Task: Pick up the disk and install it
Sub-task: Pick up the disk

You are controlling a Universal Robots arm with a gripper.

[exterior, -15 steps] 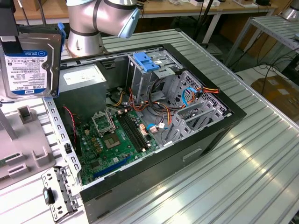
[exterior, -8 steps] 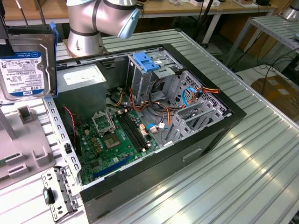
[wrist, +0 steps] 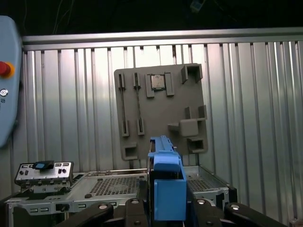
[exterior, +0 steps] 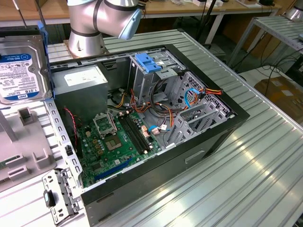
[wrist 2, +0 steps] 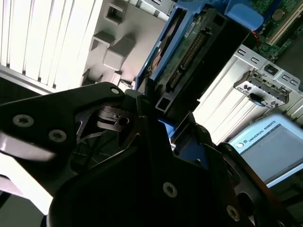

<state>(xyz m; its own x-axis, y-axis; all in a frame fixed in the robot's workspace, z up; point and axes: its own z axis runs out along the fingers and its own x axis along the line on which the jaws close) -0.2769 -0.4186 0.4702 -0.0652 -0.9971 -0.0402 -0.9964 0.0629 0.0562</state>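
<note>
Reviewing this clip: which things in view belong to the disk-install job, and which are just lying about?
Part of the job:
- disk, clamped in the gripper and lifted clear
- open computer case
- drive cage, probably where it goes

Just lying about:
- grey parts tray
- loose metal bracket
- teach pendant
- power supply

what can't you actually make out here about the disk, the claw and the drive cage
1. Exterior view: the disk is cut off by the picture's left edge.
2. Second wrist view: the claw covers the disk's near end with its dark body, so the grip itself is hidden.
3. Exterior view: the drive cage hides its own inside behind metal walls and the blue handle on top.
</note>
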